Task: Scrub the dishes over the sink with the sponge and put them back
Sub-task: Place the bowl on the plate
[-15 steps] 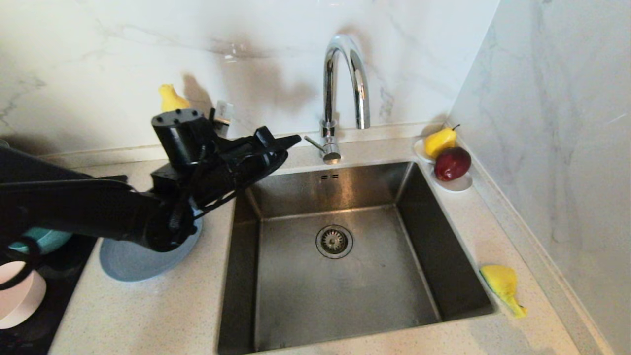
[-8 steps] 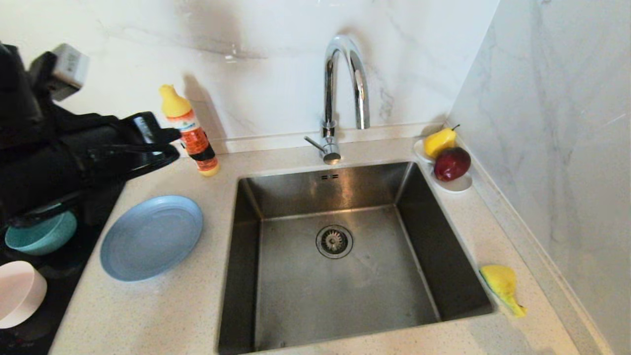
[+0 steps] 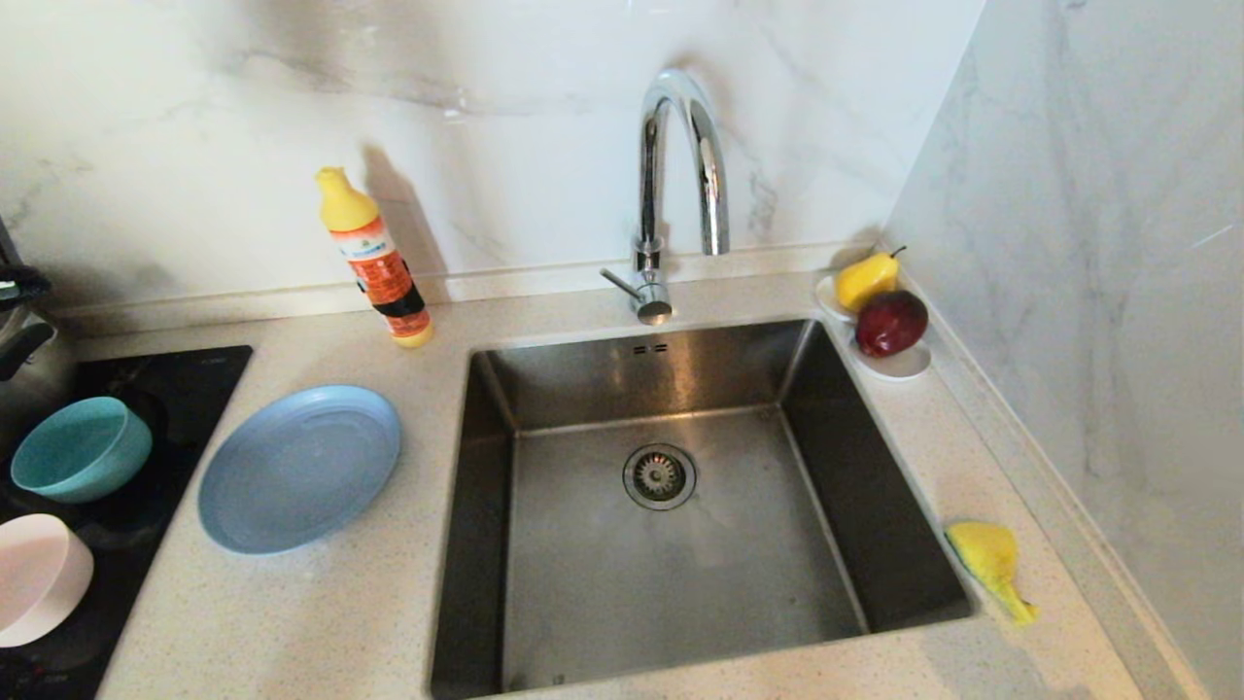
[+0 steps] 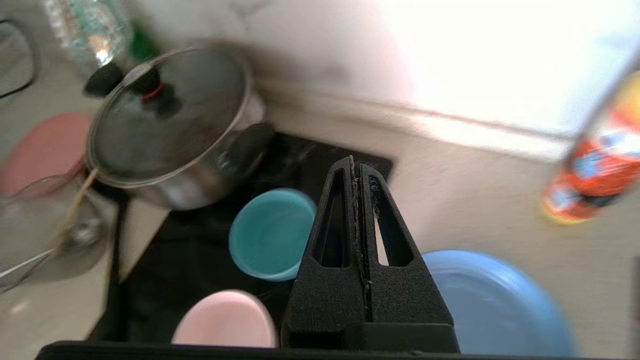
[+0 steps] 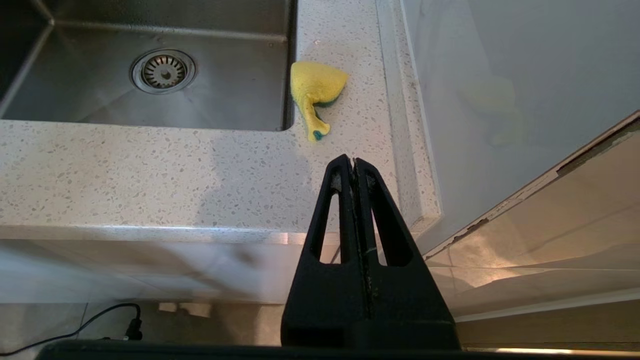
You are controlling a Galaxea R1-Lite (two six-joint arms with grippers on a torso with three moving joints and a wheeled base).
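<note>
Sponge (image 3: 989, 562) sits on the table right of the sink (image 3: 671, 603), near its front-right corner, touching or just beside the rim. It looks crumpled, with a thin tail trailing toward the table's front edge; long axis runs roughly front to back along the sink's side.

Right gripper (image 5: 354, 161) hangs off the table's front edge, jaws pressed together, empty. In the right wrist view the sponge (image 5: 316, 91) lies ahead of the jaws and slightly toward the sink, near but not touching. Right arm is clearly the closer one for it.

Dishes are all on the far side: plate (image 3: 299, 469) on the table left of the sink, teal bowl (image 3: 82, 448) and pink bowl (image 3: 39, 578) on the black hob (image 3: 185, 374). Left gripper (image 4: 356, 165) is above them, jaws closed on nothing, aimed between the teal bowl and the plate.

My read: nothing gripped yet. Both jaws need to open first. Right takes sponge across its short width, left takes a dish.
</note>
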